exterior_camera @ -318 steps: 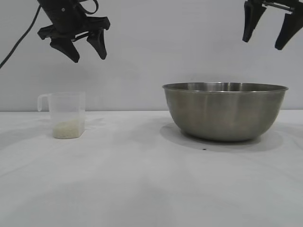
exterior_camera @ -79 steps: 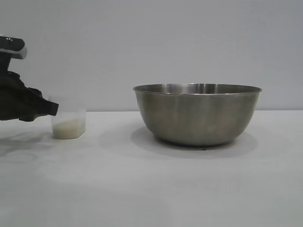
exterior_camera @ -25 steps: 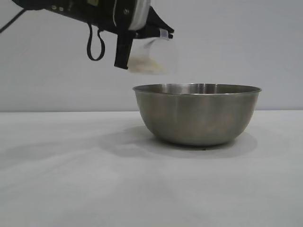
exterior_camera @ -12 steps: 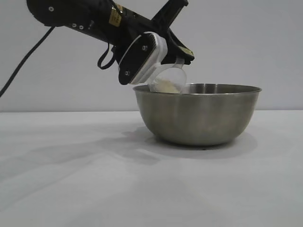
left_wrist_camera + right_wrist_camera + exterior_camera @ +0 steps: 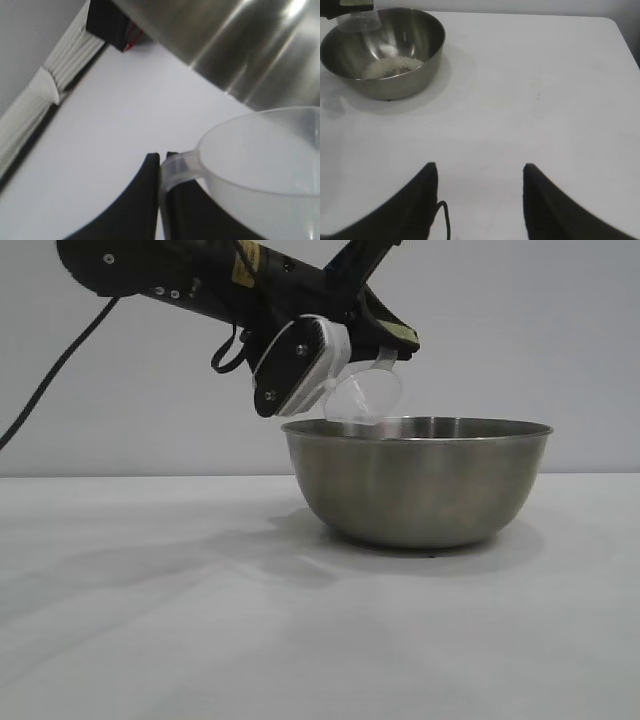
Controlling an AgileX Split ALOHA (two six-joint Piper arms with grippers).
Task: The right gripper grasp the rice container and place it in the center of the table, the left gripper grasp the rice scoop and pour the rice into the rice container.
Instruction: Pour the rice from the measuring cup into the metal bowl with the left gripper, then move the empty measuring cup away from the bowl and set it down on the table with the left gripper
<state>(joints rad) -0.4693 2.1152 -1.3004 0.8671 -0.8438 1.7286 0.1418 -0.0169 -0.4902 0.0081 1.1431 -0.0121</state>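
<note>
The steel rice container [image 5: 417, 480] stands on the white table [image 5: 160, 600], right of the middle in the exterior view. Above its left rim my left gripper [image 5: 162, 160] is shut on the handle of the translucent rice scoop [image 5: 365, 400], which is tipped steeply with its mouth toward the bowl. The scoop [image 5: 260, 165] looks empty in the left wrist view. A heap of white rice [image 5: 390, 66] lies on the floor of the rice container [image 5: 415, 75] in the right wrist view. My right gripper [image 5: 479, 172] hovers open over bare table, well away from the bowl and out of the exterior view.
A black cable [image 5: 50, 380] hangs from the left arm [image 5: 180, 280] down to the left. The table's far edge and corner [image 5: 615, 25] show in the right wrist view, with a plain wall behind.
The left gripper has tipped the scoop further over the bowl's rim, and the rice seen in the scoop before has gone out of it. The bowl has not moved.
</note>
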